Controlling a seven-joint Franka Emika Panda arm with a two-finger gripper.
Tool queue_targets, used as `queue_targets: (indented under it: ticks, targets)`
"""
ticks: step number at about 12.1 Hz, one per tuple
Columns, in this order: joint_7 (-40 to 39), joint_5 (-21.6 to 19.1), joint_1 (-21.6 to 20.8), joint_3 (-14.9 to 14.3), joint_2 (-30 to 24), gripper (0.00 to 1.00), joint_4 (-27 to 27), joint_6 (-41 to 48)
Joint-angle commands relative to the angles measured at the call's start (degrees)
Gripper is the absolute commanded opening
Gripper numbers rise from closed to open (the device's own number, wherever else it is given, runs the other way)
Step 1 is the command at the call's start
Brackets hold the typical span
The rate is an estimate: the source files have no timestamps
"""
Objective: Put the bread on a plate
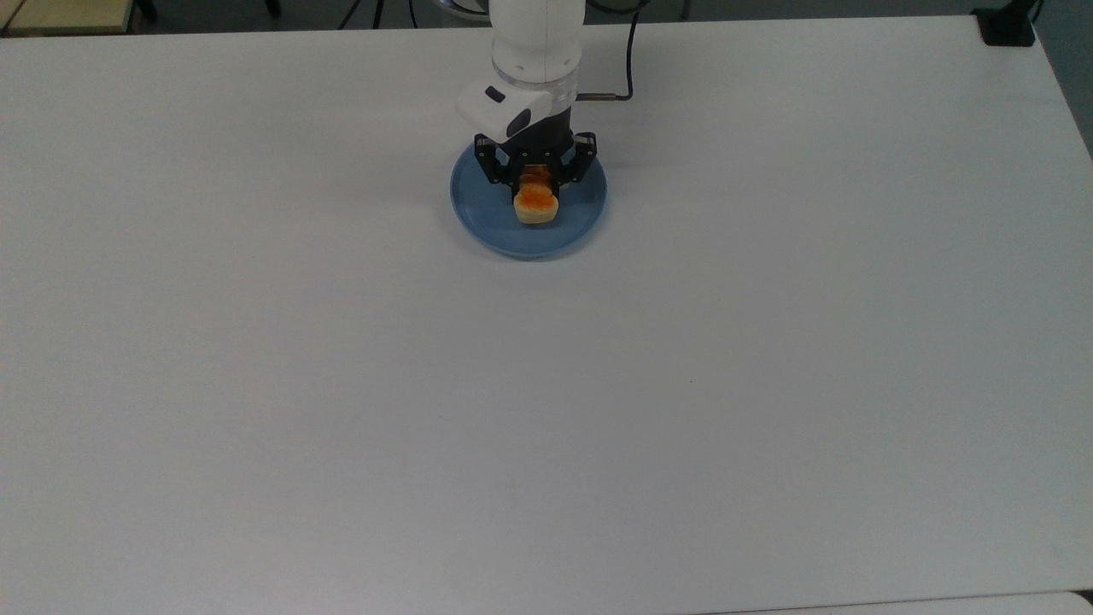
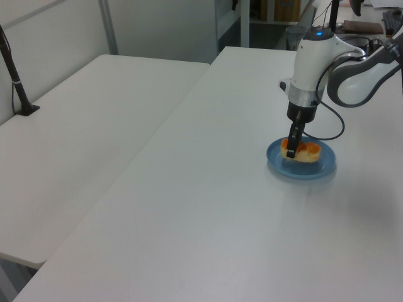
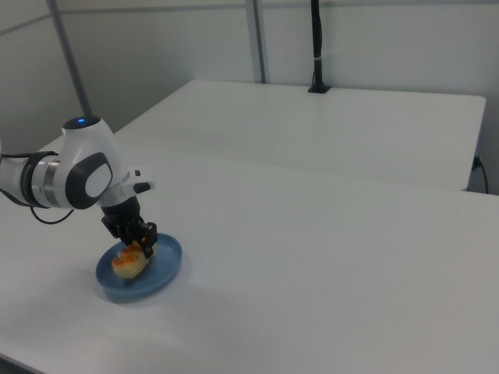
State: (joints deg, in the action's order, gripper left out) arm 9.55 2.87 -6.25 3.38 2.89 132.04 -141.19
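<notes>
The bread (image 1: 535,205) is a small loaf with an orange-brown top and pale sides. It sits low inside the round blue plate (image 1: 512,243), near the plate's middle. My gripper (image 1: 535,183) points straight down with its fingers shut on the loaf's far end. In the left view the bread (image 2: 306,152) lies across the plate (image 2: 315,172) with the gripper (image 2: 293,150) at its left end. In the right view the gripper (image 3: 141,246) holds the bread (image 3: 127,262) within the plate (image 3: 161,276). I cannot tell whether the loaf touches the dish.
The plate stands on a wide white table (image 1: 546,410). A black cable (image 1: 629,51) hangs off the arm behind the plate. A black clamp (image 1: 1008,26) sits at the top view's far right corner. A second white table (image 2: 94,113) adjoins on the left view's left.
</notes>
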Motion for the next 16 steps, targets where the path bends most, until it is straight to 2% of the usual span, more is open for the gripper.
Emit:
queue_targets:
  ticks: [1, 3, 4, 7, 10, 12, 16]
  targets:
    - [3.7, -0.8, -0.7, -0.3, -1.4, 0.49, 2.1, -1.4]
    - [4.4, -0.8, -0.5, -0.4, -0.3, 0.68, 1.7, -1.4]
    - [4.2, -0.8, -0.5, -0.4, -0.1, 0.84, 1.6, -1.3]
    - [3.9, -0.8, 0.1, -0.4, -1.0, 1.0, 0.4, 0.1]
    - [2.4, -0.5, -0.3, -0.5, -1.8, 1.0, -7.5, 11.8]
    - [1.5, 0.1, -0.1, -0.6, -1.2, 1.0, -17.6, 22.7]
    - [-1.6, 1.0, 0.5, -1.3, -1.4, 1.0, -33.4, 40.7]
